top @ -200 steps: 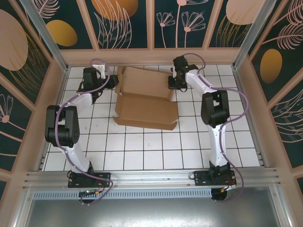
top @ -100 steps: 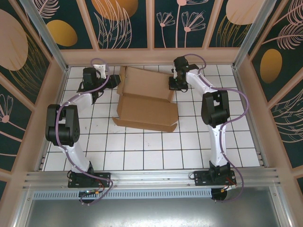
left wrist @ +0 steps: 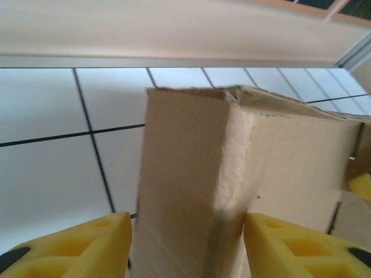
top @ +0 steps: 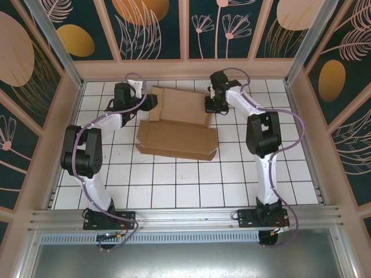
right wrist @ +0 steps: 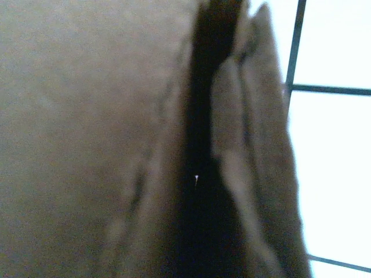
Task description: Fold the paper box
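Brown paper box [top: 177,136], lying half folded on the white tiled table [top: 174,185] toward the far wall, between both arms, with the front part low and flat and the rear panel raised behind it. At its far left corner, left gripper [top: 148,103] part open around a folded upright flap, with yellow fingers [left wrist: 87,246] standing on both sides, not clamped on the cardboard. At the far right edge of the rear panel, right gripper [top: 212,105] with jaws together, looking very closely at dark cardboard layers; impossible to tell about any cardboard pinched between.
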